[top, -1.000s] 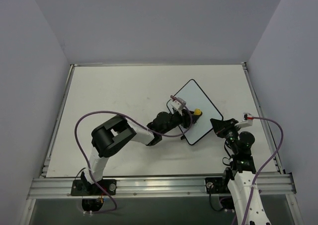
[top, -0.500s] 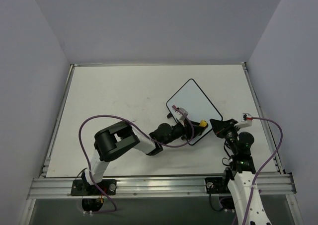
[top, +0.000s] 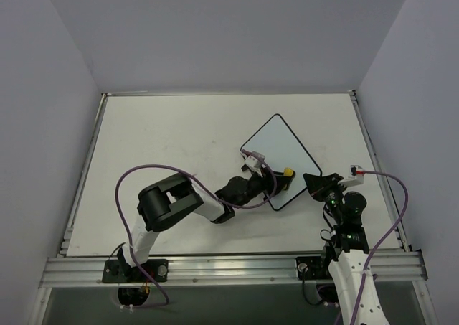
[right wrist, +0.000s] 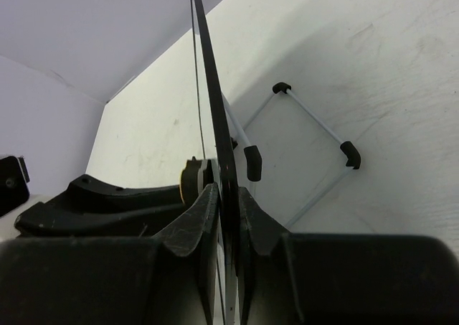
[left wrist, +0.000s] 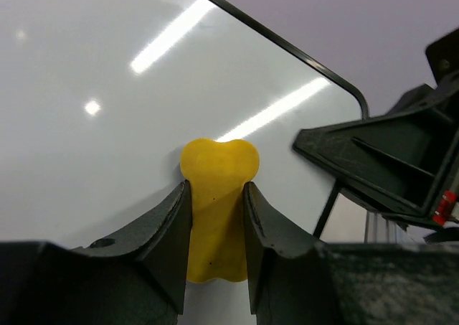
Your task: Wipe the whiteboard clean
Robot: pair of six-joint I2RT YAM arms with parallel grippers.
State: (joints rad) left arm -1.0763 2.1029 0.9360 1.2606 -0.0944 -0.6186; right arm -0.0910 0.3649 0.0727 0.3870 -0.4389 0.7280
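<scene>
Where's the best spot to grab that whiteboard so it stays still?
Its thin black edge at the near right corner, coming from the right. The whiteboard is flat and thin, so a tool can straddle it, as the right tool pinches it.

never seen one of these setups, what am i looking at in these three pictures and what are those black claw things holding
This is a robot with two arms, bolted at the near edge of a white table. One picture looks down from above and behind them. The other two come from small cameras on the wrists, so the black prongs at the bottom are that arm's own fingers. On the table stands a small whiteboard with a black frame. The right gripper is shut on the board's edge, steadying it. The left gripper is shut on a yellow eraser, held against the board's face. No writing shows on the part in view.
</scene>
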